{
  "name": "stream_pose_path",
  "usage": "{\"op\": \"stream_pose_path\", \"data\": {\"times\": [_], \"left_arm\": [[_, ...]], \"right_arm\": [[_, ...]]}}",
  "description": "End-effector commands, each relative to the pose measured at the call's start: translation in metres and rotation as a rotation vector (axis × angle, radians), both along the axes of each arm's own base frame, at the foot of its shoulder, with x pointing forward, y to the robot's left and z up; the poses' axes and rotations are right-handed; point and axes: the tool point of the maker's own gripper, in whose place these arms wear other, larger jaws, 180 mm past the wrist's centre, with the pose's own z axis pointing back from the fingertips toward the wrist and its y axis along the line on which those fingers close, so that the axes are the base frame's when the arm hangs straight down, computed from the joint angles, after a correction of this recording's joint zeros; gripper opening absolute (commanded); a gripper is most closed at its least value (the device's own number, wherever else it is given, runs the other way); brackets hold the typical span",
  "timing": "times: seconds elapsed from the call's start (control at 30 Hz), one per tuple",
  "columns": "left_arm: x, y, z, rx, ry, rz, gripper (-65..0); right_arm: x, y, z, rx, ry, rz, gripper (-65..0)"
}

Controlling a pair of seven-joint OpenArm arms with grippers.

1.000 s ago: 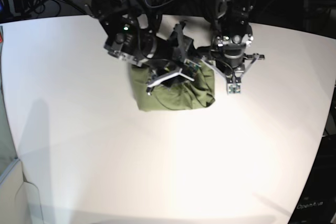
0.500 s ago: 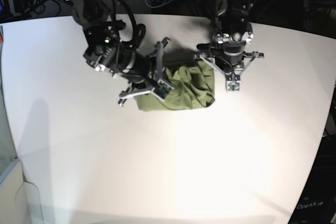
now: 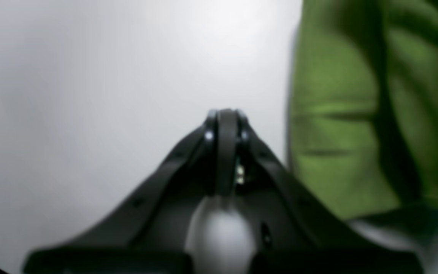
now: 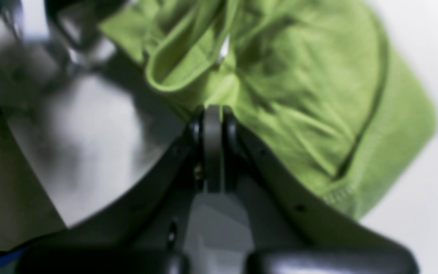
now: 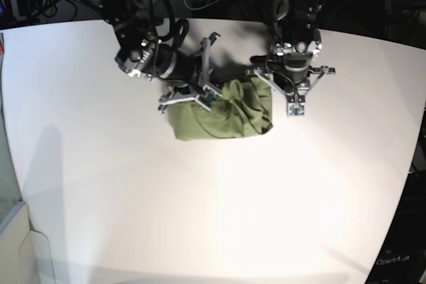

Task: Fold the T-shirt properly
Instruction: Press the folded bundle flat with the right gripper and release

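Shirt, one only, lies bunched on the white worktop between two arms. Left fingers are pressed together over bare worktop, shirt just beside them. Right fingers are pressed together too, hovering at the shirt's rumpled edge.

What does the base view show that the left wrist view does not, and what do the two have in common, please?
Only the base view shows the whole folded T-shirt, the right gripper over its back edge, and both arms on the white table. Only the left wrist view shows close up that the left gripper is shut on nothing, over bare table beside the cloth. Both show the green T-shirt, the left gripper beside it, and the table.
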Motion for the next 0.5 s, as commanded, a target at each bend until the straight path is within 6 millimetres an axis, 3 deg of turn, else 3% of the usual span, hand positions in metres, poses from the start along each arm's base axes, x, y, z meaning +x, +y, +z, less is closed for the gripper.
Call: {"op": "stream_pose_path", "data": {"times": [0.0, 0.47], "left_arm": [[0.009, -0.001, 0.009, 0.002, -0.039, -0.002, -64.5], [0.002, -0.003, 0.008, -0.003, -0.026, -0.006, -64.5]], "right_arm": [[0.008, 0.013, 0.015, 0.063, -0.034, 0.001, -65.0], [-0.008, 0.069, 0.034, 0.105, -0.071, 0.165, -65.0]]}}
